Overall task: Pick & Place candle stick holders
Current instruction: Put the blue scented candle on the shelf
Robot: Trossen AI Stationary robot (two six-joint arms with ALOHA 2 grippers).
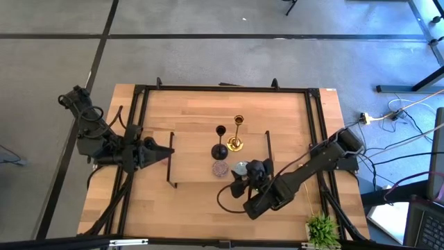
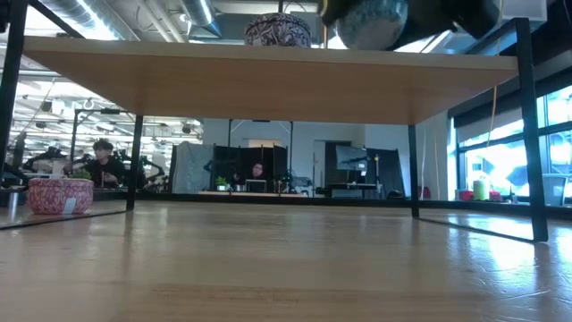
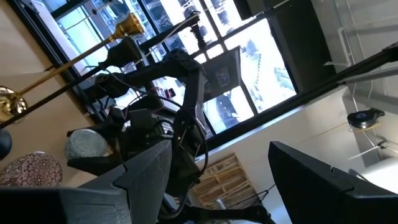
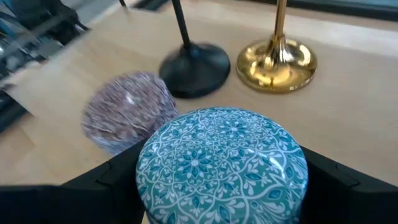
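Observation:
On the raised wooden board point(image 1: 194, 149) stand a black stem holder point(image 1: 220, 143) and a gold stem holder point(image 1: 236, 136), each on its round foot. A mauve glittery round point(image 1: 220, 168) sits in front of them. My right gripper point(image 1: 244, 173) is shut on a pale blue patterned round point(image 4: 221, 162) just right of the mauve one. A pink round point(image 2: 61, 194) sits on the table just outside the board's left end. My left gripper point(image 1: 165, 151) is open and empty at the board's left rail. A second gold stem is not in view. My right gripper pinches the pale blue round between its two fingers point(image 4: 106, 183), one on each side of its round wall point(image 4: 152, 186). The fingers come slanting from the table's near right. The round stays upright, its top up point(image 2: 373, 20). I cannot tell whether its bottom touches the board.
The board stands on black end rails point(image 1: 171, 156) above the table. A small green plant point(image 1: 322, 229) is at the table's near right corner. Black frame bars point(image 1: 222, 89) run around the table. People sit in the room beyond point(image 2: 103, 161).

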